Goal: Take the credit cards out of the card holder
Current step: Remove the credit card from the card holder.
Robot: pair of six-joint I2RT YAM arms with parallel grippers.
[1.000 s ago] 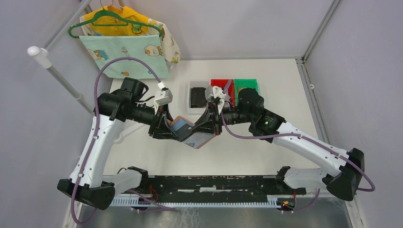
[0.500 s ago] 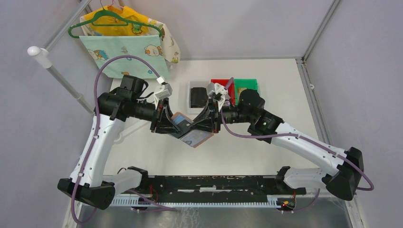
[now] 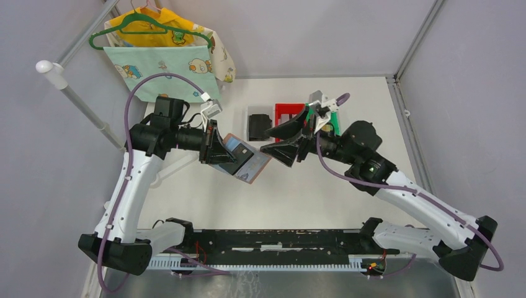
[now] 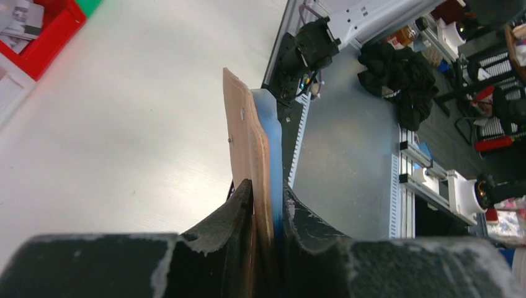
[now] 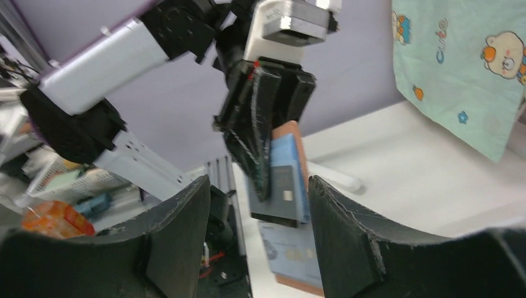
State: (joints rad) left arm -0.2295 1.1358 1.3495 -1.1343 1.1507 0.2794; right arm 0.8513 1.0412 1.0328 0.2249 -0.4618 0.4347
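Shift: the right claw [image 3: 265,141] has let go of the card holder [image 3: 247,164] and pulled back to the right. Its jaws now stand wide apart with nothing between them, just clear of the wallet's free edge.
Counter [image 3: 310,192]: a pale surface lies beneath the raised wallet.
Left claw [image 3: 222,154]: it is clenched on one edge of the card holder and holds it open and tilted above the counter, the blue-grey inside showing from overhead.
Credit cards [image 5: 288,248]: they sit in the wallet's inner sleeves, none of them out.
Bins: a white tray [image 3: 251,113] holding a black block [image 3: 257,127] stands behind the claws, with a red bin [image 3: 286,112] just beside it.
Far corner: printed children's clothes [image 3: 164,74] hang on a green hanger [image 3: 146,25].
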